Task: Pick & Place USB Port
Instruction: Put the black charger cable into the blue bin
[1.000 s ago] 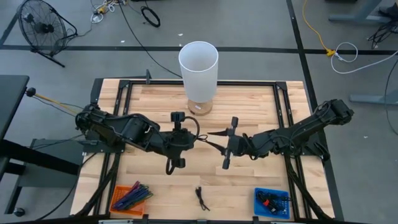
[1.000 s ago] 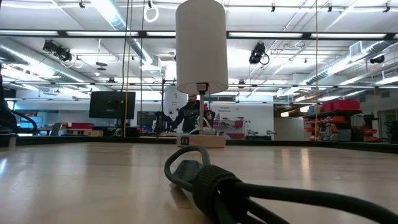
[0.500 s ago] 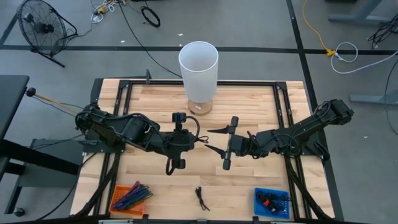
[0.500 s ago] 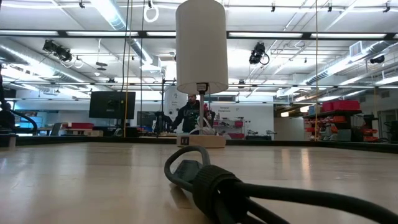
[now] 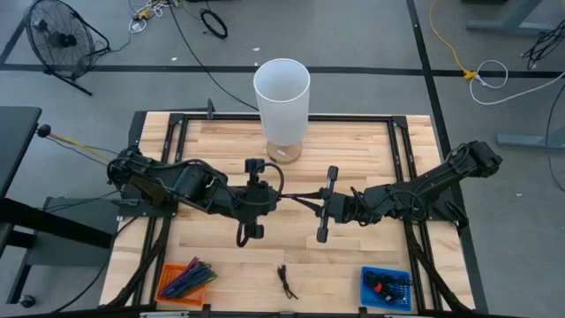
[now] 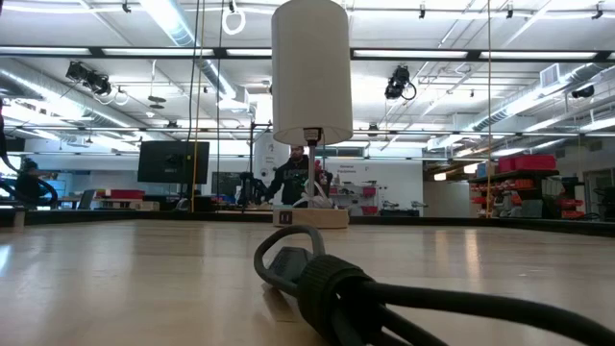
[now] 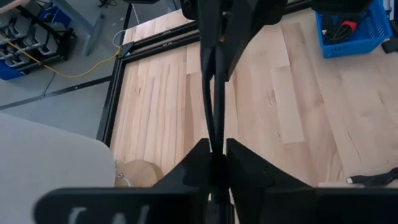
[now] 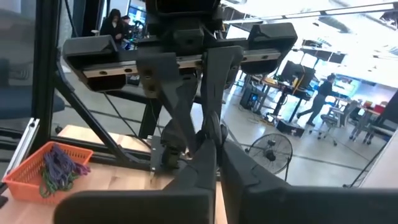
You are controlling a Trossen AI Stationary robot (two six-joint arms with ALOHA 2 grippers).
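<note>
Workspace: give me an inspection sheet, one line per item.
Surface: wooden table in a black frame.
Job's things: black cable stretched above the table's middle between both grippers; white-shaded lamp on a wooden base at the far edge.
Clutter: orange bin of coloured ties near left, blue bin of parts near right, small loose cable between them.
Grippers: left gripper pinches one cable end, right gripper is shut on the other.
Cables: thick coiled cable lies close to the low camera.
Surroundings: floor fan, yellow cord, people at distant desks.
</note>
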